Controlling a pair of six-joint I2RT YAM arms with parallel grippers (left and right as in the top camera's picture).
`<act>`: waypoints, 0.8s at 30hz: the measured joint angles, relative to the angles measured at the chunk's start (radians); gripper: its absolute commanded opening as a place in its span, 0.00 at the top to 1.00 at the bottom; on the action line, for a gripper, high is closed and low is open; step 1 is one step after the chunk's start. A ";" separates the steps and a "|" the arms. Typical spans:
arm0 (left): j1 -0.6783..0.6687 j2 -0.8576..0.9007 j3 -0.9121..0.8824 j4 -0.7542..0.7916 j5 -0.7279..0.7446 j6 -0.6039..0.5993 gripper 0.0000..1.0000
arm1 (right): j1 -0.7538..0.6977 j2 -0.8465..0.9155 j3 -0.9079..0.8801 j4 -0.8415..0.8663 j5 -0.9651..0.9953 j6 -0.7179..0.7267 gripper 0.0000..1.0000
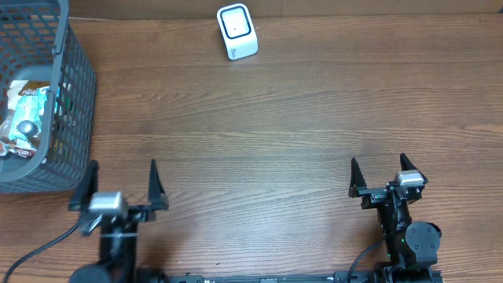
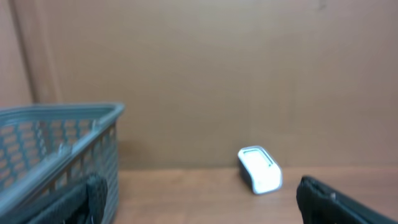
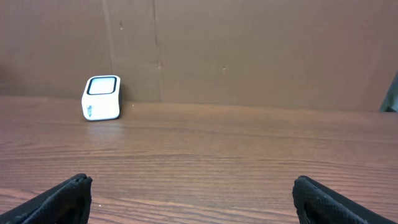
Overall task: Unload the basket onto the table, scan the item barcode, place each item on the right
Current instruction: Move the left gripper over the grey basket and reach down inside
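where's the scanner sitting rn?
Overhead view: the white scanner stands at the far edge of the table, slightly left of centre, to the right of the grey basket and clear of it.

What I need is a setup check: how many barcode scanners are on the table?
1. The white scanner stands at the far edge, right of the grey basket; another could hide inside it.

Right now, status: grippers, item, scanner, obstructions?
Left gripper and right gripper open, empty. Packaged items in basket, untouched. Scanner at far side. Nothing blocking.
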 measured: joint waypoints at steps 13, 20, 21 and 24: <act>0.000 0.681 1.064 -0.869 0.154 0.061 0.00 | 0.000 0.000 0.000 0.001 0.000 0.000 0.00; 0.000 0.997 1.316 -0.984 0.254 0.080 0.00 | 0.000 0.000 0.000 0.001 0.000 -0.001 0.00; 0.000 1.022 1.319 -0.980 0.251 0.085 0.00 | 0.000 0.000 0.000 0.001 0.000 0.000 0.00; -0.001 1.090 1.320 -0.966 0.190 0.058 0.00 | 0.000 0.000 0.000 0.001 0.000 0.000 0.00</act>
